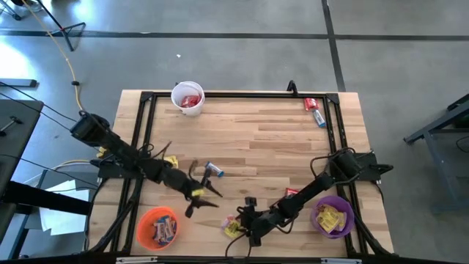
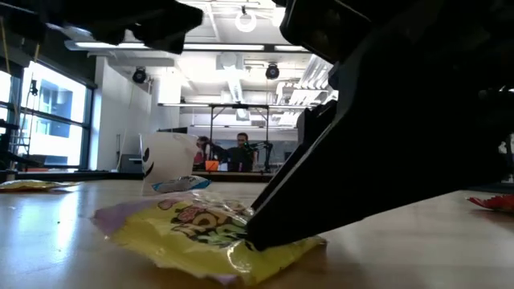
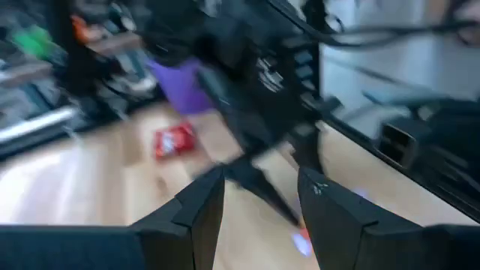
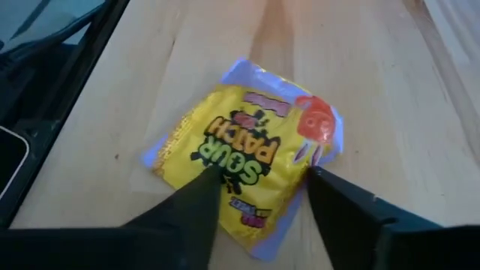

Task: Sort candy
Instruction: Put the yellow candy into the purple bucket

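A yellow candy packet [image 4: 247, 161] lies flat on the wood near the table's front edge [image 1: 233, 229]. My right gripper [image 4: 262, 176] stands open over its near end, slanting down from the right [image 1: 243, 222]. My left gripper [image 1: 207, 198] is open and holds nothing [image 3: 261, 195]; it hovers left of the right one, between the orange cup [image 1: 143, 220] and a blue-and-white bar [image 1: 214, 170]. Loose on the table are a yellow packet [image 1: 172, 160] and a red packet [image 1: 292, 193]. At the far right lie another red packet [image 1: 311, 103] and a blue bar [image 1: 320, 117]. My right gripper touches the yellow packet with one fingertip [image 4: 210, 184], which rests on the packet's printed face near its near edge [image 2: 255, 238]. The other fingertip [image 4: 319, 180] stands at the packet's side edge; whether it touches, I cannot tell. The packet stays flat on the table.
The orange cup holds blue bars. The purple cup [image 1: 344, 205] at the right front holds yellow packets. The white cup [image 1: 178, 94] at the far edge holds red ones. A black frame [image 1: 242, 94] runs round the table. Both arms meet close together at the front middle.
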